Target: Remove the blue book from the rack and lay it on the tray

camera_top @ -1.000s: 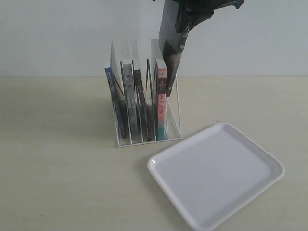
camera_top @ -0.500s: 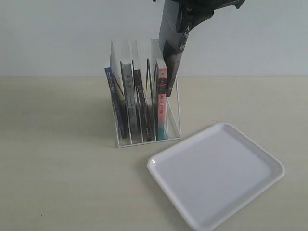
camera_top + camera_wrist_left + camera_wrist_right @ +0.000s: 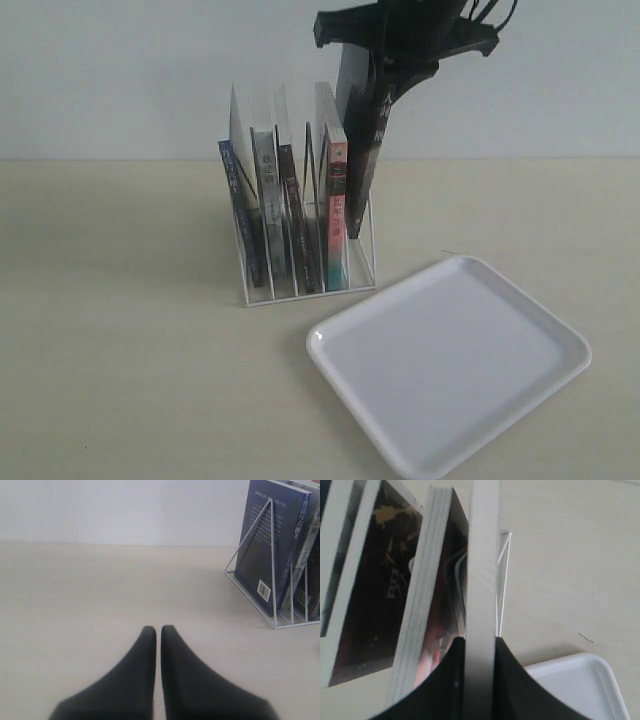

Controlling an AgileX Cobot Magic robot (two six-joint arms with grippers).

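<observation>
The blue book (image 3: 230, 180) stands in the leftmost slot of the white wire rack (image 3: 310, 295); the left wrist view shows its deep blue back cover (image 3: 260, 540) behind the rack's wires (image 3: 273, 580). My right gripper (image 3: 400, 50) is shut on a black-covered book (image 3: 362, 150) with white characters, held upright with its lower end at the rack's right end. In the right wrist view the fingers (image 3: 510, 675) clamp that book's page edge (image 3: 482, 555). My left gripper (image 3: 158, 629) is shut and empty over bare table, well off from the rack. The white tray (image 3: 450, 360) lies empty in front right.
Other books fill the rack's slots, among them a pink-and-teal-spined one (image 3: 336, 215) beside the held book. A pale wall runs behind the table. A corner of the tray (image 3: 580, 680) shows below the right gripper.
My right gripper has come down with the black book, whose lower end has dropped beside the pink-and-teal book at the rack's right end. Nothing else has moved.
</observation>
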